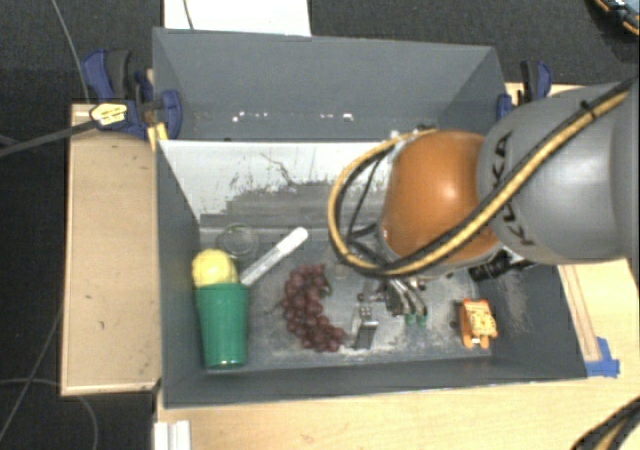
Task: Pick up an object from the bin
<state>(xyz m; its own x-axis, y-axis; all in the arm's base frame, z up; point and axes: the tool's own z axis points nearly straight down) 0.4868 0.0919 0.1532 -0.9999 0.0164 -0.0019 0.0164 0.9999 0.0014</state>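
The jaws sit low over the bin (185,238) floor, beneath the orange wrist cover (435,193) — parted or closed, I cannot tell. Just beside them lies a dark purple grape bunch (308,308) — knobbly, probably light and slightly yielding. It looks best pinched across its narrow lower end.

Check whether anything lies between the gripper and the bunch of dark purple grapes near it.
Nothing visible does. The gripper sits just right of the purple grape bunch in this view, and no loose thing shows in the gap between them. The white stick lies off the bunch's upper left, and the small orange toy is on the gripper's far side.
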